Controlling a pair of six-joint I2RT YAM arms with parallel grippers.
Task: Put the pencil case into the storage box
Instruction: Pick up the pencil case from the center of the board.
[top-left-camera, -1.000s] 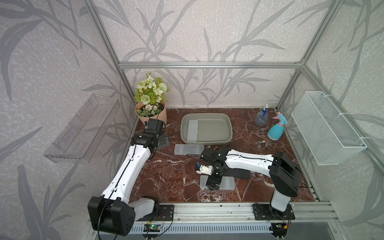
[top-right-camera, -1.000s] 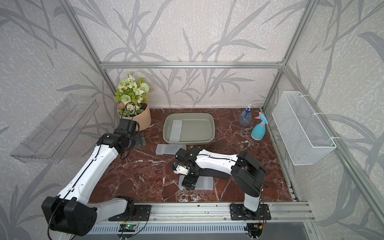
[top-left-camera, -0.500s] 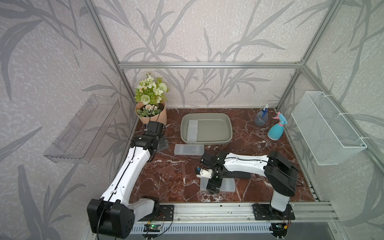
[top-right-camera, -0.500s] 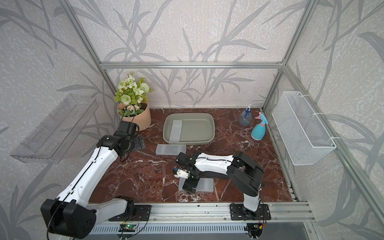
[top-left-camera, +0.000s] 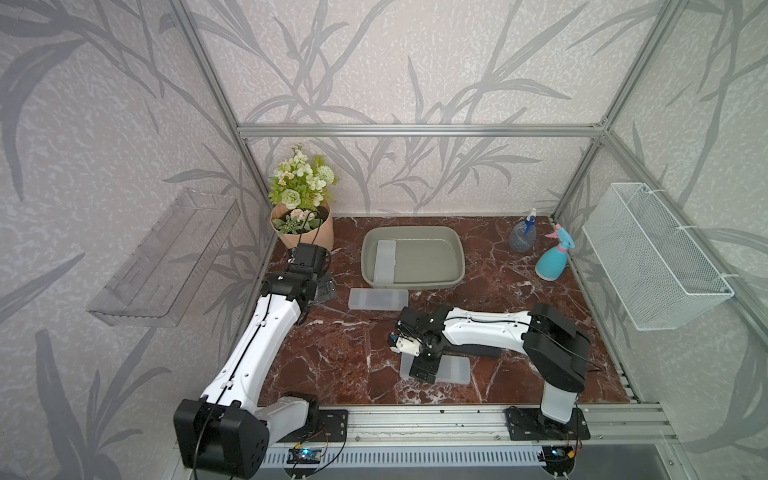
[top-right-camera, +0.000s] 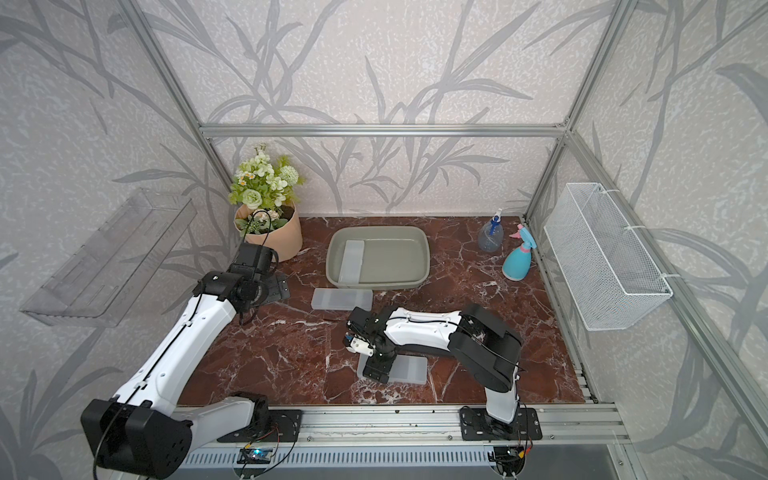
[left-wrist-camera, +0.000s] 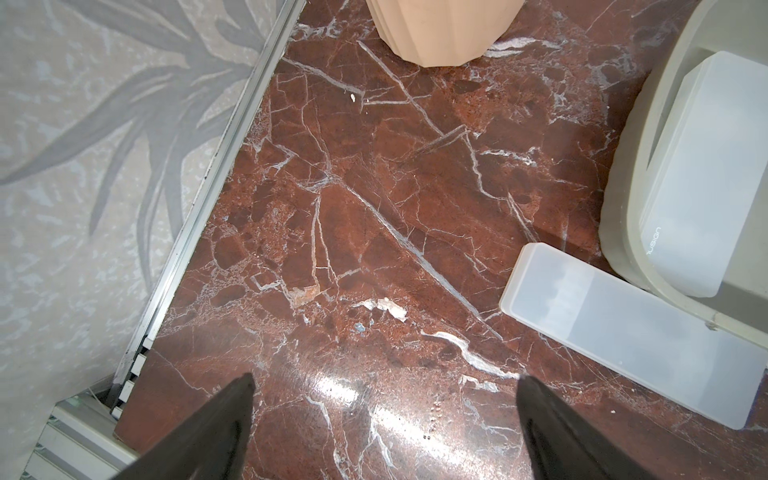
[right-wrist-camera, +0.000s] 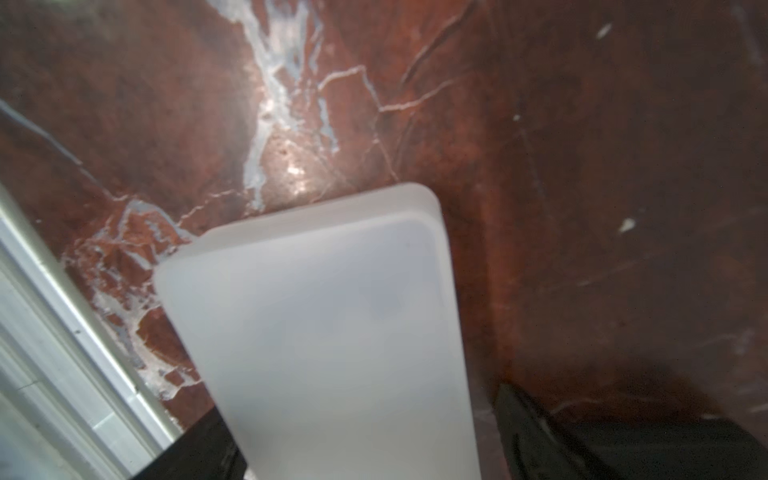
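Note:
A frosted translucent pencil case (top-left-camera: 455, 369) (top-right-camera: 411, 370) (right-wrist-camera: 324, 332) lies flat near the table's front edge. My right gripper (top-left-camera: 424, 370) (top-right-camera: 376, 370) (right-wrist-camera: 357, 424) is down over its left end, open, one finger on each long side. A sliver of marble shows between the case and one finger. A second case (top-left-camera: 377, 298) (top-right-camera: 341, 298) (left-wrist-camera: 631, 336) lies just in front of the grey-green storage box (top-left-camera: 432, 259) (top-right-camera: 395, 257) (left-wrist-camera: 623, 187). A third case (top-left-camera: 384, 262) (top-right-camera: 351, 262) (left-wrist-camera: 706, 166) lies inside the box at its left side. My left gripper (top-left-camera: 323, 287) (top-right-camera: 276, 289) (left-wrist-camera: 384, 382) hangs open over bare marble, left of the second case.
A potted plant (top-left-camera: 303, 220) (left-wrist-camera: 440, 29) stands at the back left, just behind my left wrist. Two spray bottles (top-left-camera: 550, 259) stand at the back right. A clear tray (top-left-camera: 166, 257) hangs on the left wall and a white mesh basket (top-left-camera: 652, 257) on the right.
My right gripper was already over the near case and has come down a little, its jaws now either side of it. The left arm has barely shifted.

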